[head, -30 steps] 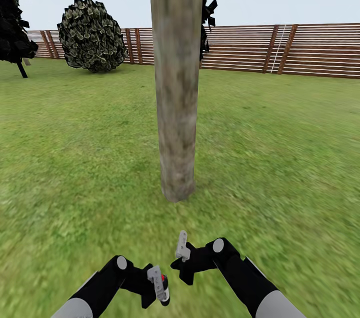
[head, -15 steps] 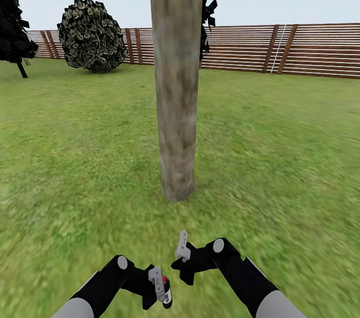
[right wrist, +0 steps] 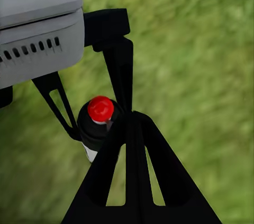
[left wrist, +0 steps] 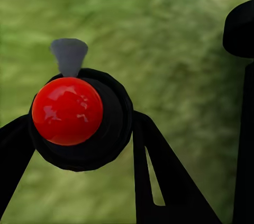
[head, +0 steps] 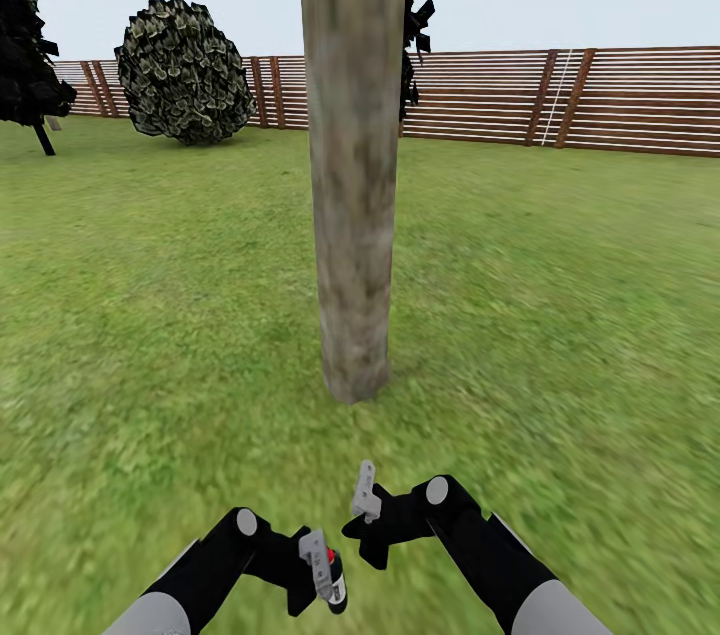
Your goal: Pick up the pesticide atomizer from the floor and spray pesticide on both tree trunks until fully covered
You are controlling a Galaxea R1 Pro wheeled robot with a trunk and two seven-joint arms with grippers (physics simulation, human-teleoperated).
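Two black arms reach in from the near edge of the head view, low over the grass floor (head: pixel 560 295); the left gripper (head: pixel 322 567) is clamped on the pesticide atomizer (head: pixel 334 583), a small dark bottle with a red cap, held just above the lawn; in the left wrist view the atomizer (left wrist: pixel 79 118) sits snug between the black fingers (left wrist: pixel 159 176), its red cap facing the camera and a grey nozzle tip beside it. The right gripper (head: pixel 366 495) hangs just beside the left one, its grey housing pointing upward; whether its fingers are apart or together cannot be told; the right wrist view looks past its own black fingers at the atomizer (right wrist: pixel 99 123) and the left gripper's grey housing (right wrist: pixel 39 23).

Straight ahead stands the tree trunk (head: pixel 352 155), thick and grey-brown, its base well beyond both grippers with bare grass between; open lawn spreads wide on either side of it. Far back, a wooden fence (head: pixel 600 100) closes the garden; a round dark bush (head: pixel 182 70) stands before it at the left.
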